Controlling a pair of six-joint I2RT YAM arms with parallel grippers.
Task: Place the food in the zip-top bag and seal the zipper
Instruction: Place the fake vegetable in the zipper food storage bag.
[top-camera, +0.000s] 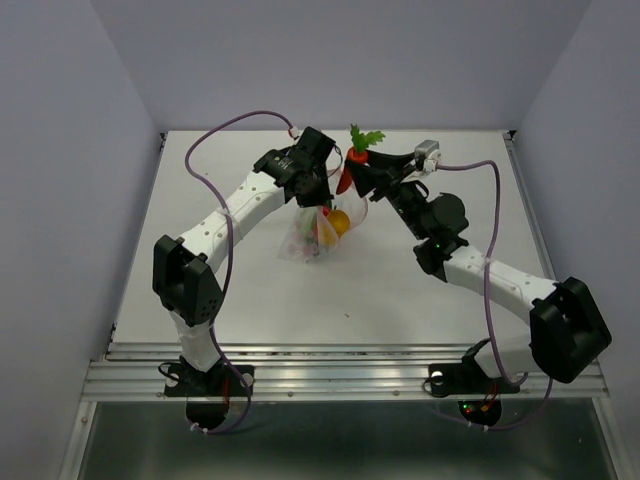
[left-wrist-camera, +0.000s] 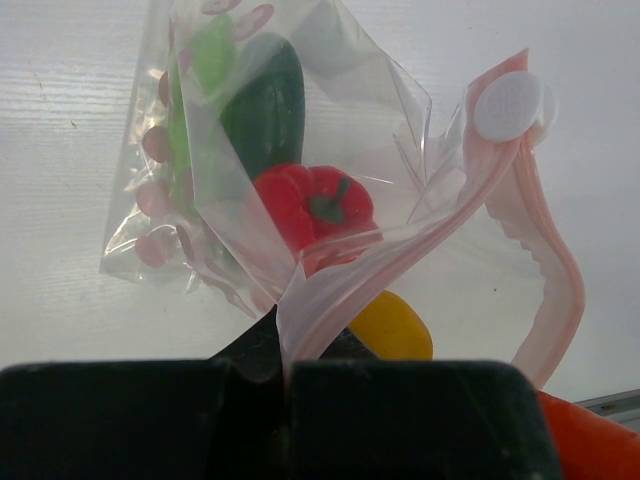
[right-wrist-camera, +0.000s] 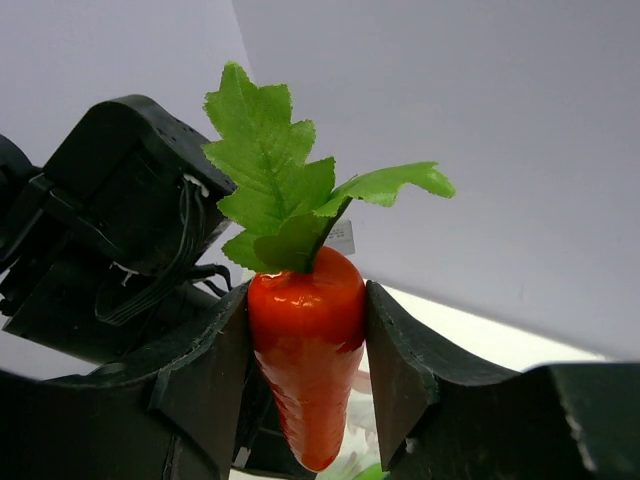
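While pinched at its pink zipper (left-wrist-camera: 470, 190) by the closed left gripper (left-wrist-camera: 285, 370), hangs over the table (top-camera: 450, 300), mouth open. In bag (left-wrist-camera: 240, 230): cucumber (left-wrist-camera: 265, 110), light green pepper (left-wrist-camera: 205, 60), red pepper (left-wrist-camera: 310, 205), yellow piece (left-wrist-camera: 395, 330). Clamped between right gripper (right-wrist-camera: 305, 400) jaws, just above bag mouth: carrot (right-wrist-camera: 305, 350).

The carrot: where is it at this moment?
Top view: the carrot is at rear centre, held tip-down in the right gripper, just above the bag, beside the left gripper.

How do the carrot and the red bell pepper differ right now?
Place: carrot clamped in the right gripper, outside the bag; red bell pepper inside it, ungripped. Shape: carrot long, tapered, leafy-topped; red bell pepper squat, short-stemmed. Both are reddish toys with green tops.
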